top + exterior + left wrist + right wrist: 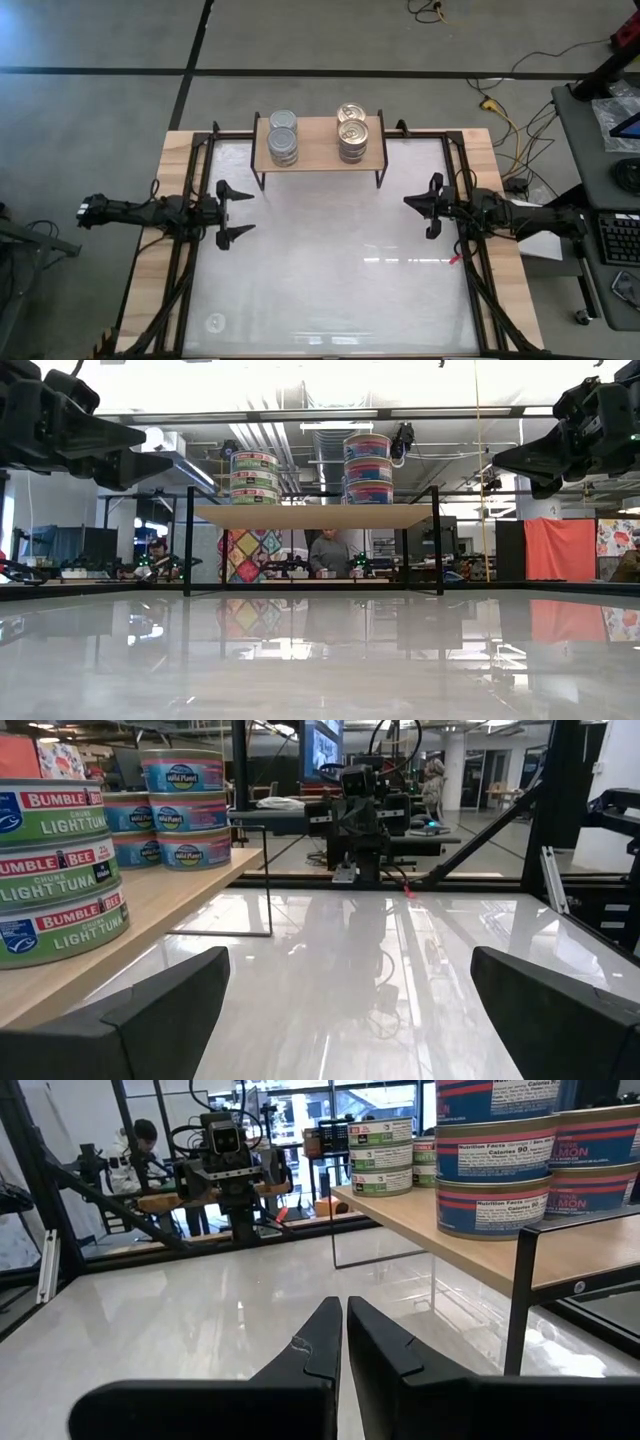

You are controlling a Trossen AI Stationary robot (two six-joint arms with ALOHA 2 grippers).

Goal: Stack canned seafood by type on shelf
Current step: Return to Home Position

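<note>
The shelf (pixel 318 142) stands at the upper middle of the high view, at the far edge of the bench (pixel 330 290). Its long side runs left to right across the picture. All the cans on it stand upright, lids up. The silver-lidded cans (pixel 284 147) are on its left part and the gold-lidded cans (pixel 353 138) on its right part, apart from each other. Of each kind two lids show, one behind the other. In the low view each kind rises three cans high, so the long axis of a pile is vertical. I see no can on the bench itself.

The left hand (pixel 245 212) hovers at the left middle of the picture. It is released, with fingers spread wide, pointing right, and nothing between them. The right hand (pixel 412 202) is at the right middle, clenched on nothing, its fingers almost together and pointing left.

Both hands are below the shelf in the picture and clear of it. The silver cans lie up and to the right of the left hand, the gold cans up and to the left of the right hand. Each hand is nearer to the pile on its own side.

I judge the sorting finished. Nothing remains to be done: the arms are already drawn back, outward and away from the shelf legs.
</note>
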